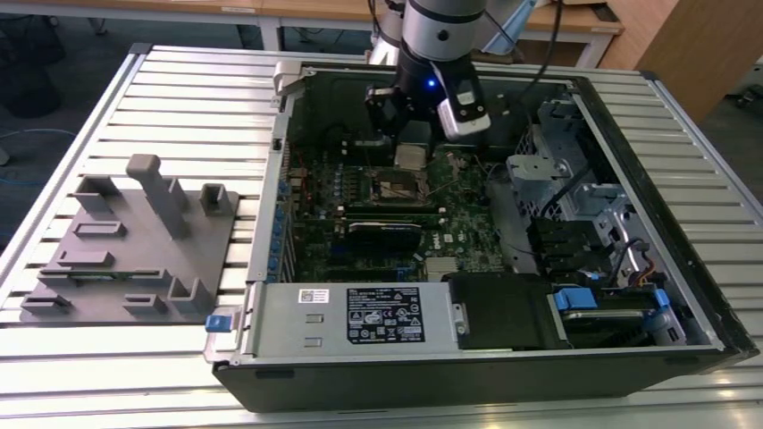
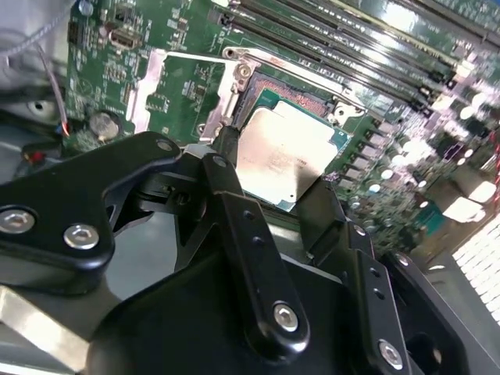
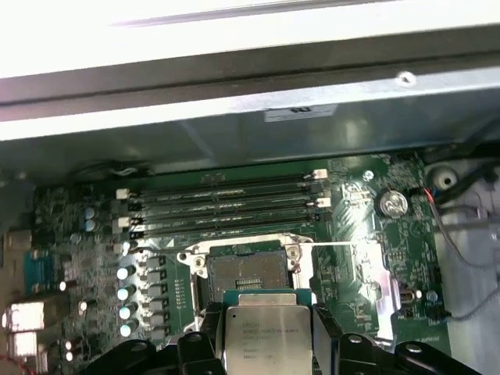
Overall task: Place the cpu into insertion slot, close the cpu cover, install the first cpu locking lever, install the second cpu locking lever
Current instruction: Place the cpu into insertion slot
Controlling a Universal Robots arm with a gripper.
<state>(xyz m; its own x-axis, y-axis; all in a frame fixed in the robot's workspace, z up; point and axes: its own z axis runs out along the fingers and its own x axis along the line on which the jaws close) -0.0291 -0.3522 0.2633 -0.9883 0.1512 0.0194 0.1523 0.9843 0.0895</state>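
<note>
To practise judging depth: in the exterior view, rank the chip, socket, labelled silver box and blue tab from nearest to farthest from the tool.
1. The chip: gripped in the tool.
2. The socket: on the board, close by the chip.
3. The silver box: along the case's near wall.
4. The blue tab: outside the case, toward the exterior view's left.

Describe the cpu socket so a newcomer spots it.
In the open computer case, find the green motherboard beneath the gripper. The insertion slot is the dark square recess with a silvery rim right by the held cpu; the neighbouring memory slots are long and narrow.
</note>
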